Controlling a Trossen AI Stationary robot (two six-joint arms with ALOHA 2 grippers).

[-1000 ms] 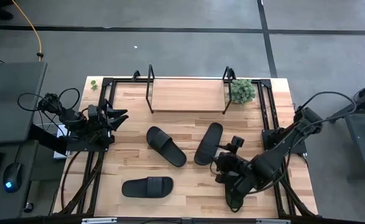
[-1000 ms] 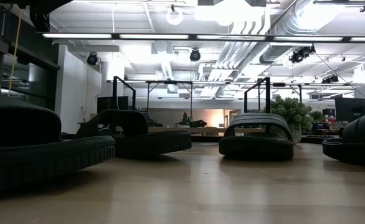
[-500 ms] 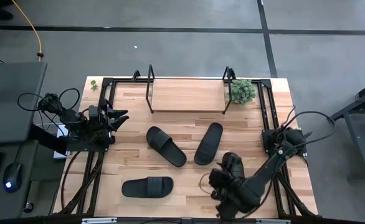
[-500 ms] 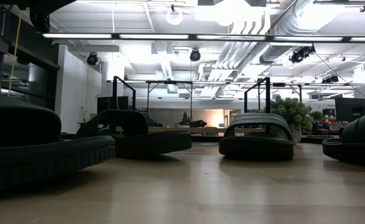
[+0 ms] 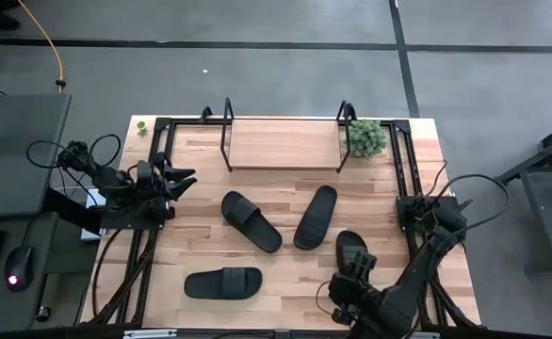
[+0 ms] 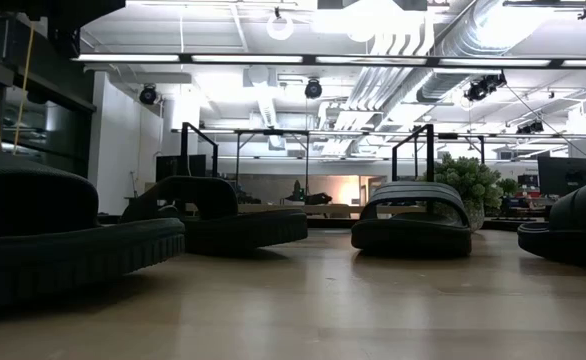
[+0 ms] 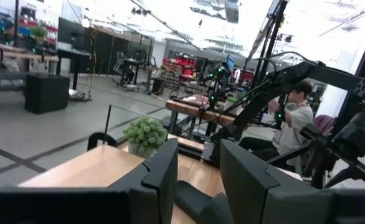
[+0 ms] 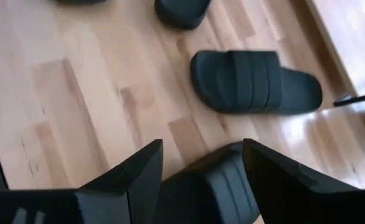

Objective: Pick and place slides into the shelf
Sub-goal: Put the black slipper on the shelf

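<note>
I've got the right gripper at the near edge of the table, far from the shelf, fingers about half open with nothing between them. In the right wrist view its fingers frame the strap end of the nearest slide, which lies just ahead and below, not yet between them. In the high view that slide sits just shelf-ward of the claw, long axis running roughly toward the shelf, so the claw is coming at it end-on from the near end. My call: the right arm is much the closer one for this pick, and the fingers need to drop over the strap across the slide's width

Off to the left: slide lying crosswise near the front edge, well apart from the right gripper. Then two more in the middle, slide angled, and slide leaning toward the shelf's right end. All four slides are on the tabletop; none on the shelf, its board is bare

Left gripper waits by the table's left rail, beside the shelf's left end, fingers apart, holding nothing. Potted plant stands just beside the shelf's right frame. The left wrist view shows a seated person beyond the table
</note>
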